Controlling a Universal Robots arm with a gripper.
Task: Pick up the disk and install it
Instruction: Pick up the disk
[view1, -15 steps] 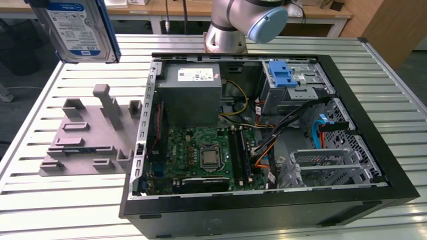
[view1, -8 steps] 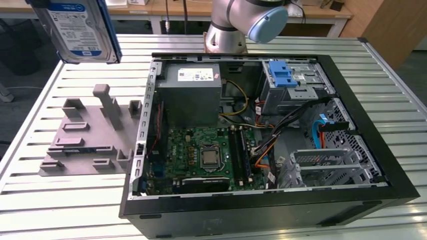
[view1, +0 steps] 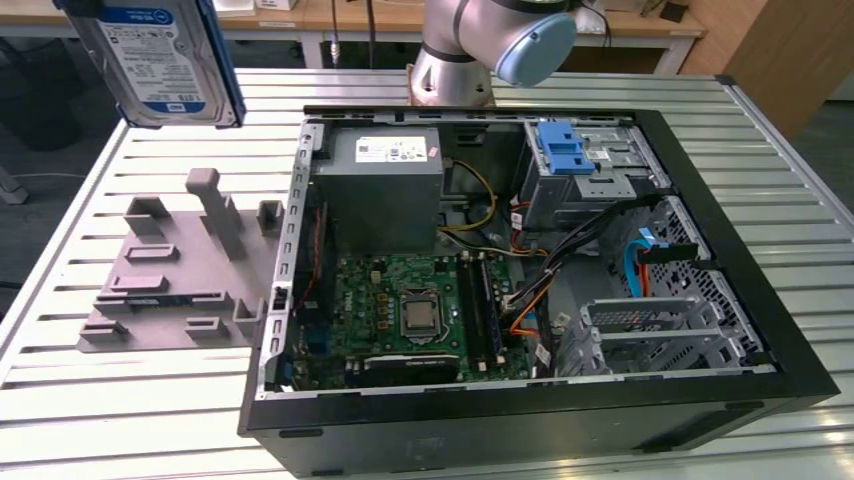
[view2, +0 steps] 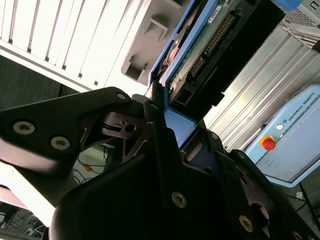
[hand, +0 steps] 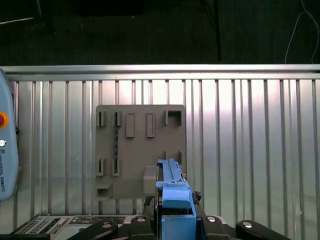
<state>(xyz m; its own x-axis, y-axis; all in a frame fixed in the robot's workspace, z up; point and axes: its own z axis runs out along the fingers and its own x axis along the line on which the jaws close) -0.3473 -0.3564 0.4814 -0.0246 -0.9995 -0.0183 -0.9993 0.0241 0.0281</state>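
Hand (view2: 161, 109) gripping disk (view1: 154, 55) by its edge, clear above grey rack (view1: 174, 270)

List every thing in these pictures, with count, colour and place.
table: one, pale metal slats, under everything.
computer case: one, black, open, on the table.
circuit board: one, green, inside the case.
metal box: one, grey, inside the case.
latch: one, blue, inside the case.
holder plate: one, grey, on the table, at the exterior view's left of the case.
disk: one, silver with blue frame, held in the air.
arm: one, grey, behind the case.
pincer: one, black, shut on the disk's frame.
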